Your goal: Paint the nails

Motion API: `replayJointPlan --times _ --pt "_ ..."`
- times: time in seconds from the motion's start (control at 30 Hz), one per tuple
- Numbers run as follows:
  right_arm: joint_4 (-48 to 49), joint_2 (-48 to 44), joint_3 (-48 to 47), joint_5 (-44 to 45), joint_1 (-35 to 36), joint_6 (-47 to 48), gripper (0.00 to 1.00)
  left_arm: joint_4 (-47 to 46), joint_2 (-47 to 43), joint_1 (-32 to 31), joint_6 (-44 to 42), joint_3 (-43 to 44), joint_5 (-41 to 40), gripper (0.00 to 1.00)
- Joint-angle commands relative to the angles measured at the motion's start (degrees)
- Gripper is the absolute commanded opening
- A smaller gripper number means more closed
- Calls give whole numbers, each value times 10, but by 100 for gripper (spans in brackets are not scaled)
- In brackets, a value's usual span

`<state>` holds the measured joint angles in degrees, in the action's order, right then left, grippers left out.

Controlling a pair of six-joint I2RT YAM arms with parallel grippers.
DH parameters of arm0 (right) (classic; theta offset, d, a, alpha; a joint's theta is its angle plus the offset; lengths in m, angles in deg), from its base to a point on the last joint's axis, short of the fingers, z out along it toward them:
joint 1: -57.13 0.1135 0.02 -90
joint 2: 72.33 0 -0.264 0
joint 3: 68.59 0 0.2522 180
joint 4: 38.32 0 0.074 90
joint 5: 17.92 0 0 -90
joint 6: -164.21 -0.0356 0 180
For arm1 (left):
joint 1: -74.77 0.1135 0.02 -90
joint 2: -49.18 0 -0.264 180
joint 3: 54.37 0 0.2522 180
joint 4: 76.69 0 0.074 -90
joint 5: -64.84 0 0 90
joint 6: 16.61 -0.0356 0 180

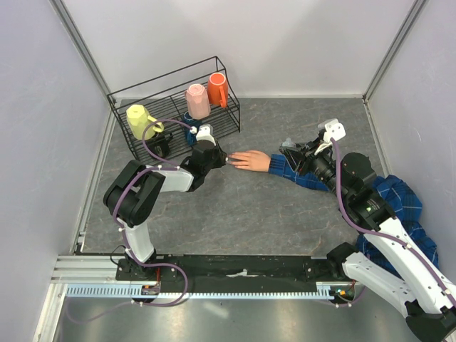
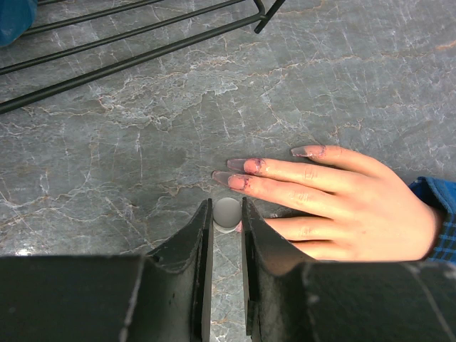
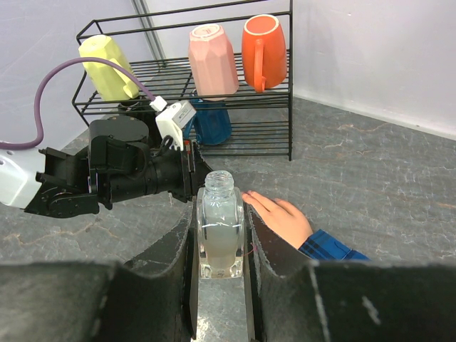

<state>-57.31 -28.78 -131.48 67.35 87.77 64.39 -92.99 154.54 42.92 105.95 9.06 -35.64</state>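
You look mid-coat: your left gripper (image 2: 226, 205) pinches a small pale applicator (image 2: 227, 213) (its brush end hidden) at the nails (image 2: 237, 165) of the fake hand (image 2: 342, 206), which lies flat on the table (image 2: 107, 178); some are smudged purple. Your right gripper (image 3: 224, 211) clamps the open clear bottle (image 3: 219, 239). Next, I'd say, dab an unpainted nail lightly.

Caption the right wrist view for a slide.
Right gripper clamps the open clear bottle; beyond it, the left arm aims at the fake hand.

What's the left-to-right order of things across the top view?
yellow mug → pink mug → orange mug → fake hand → right gripper. Left gripper is skipped because it overlaps the orange mug's span.
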Motion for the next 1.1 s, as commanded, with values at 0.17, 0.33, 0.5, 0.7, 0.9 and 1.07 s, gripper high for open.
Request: replayJointPlan --times 0.17,0.33,0.5,0.7,0.9,1.07 --pt "28 -5 3 -7 1 -4 0 -3 -13 3 -3 4 -24 2" --pt "26 -5 3 -7 1 -5 0 -3 -13 5 -3 3 -24 2" --pt "26 -5 3 -8 1 -5 0 -3 -12 5 -2 3 -25 2" --pt "27 -5 3 -8 0 -5 0 -4 -14 6 -3 2 -25 2" --pt "26 -5 3 -8 1 -5 0 -7 -13 7 -2 1 -24 2" --pt "26 -4 2 -9 1 -5 0 -7 -16 7 -3 0 -24 2"
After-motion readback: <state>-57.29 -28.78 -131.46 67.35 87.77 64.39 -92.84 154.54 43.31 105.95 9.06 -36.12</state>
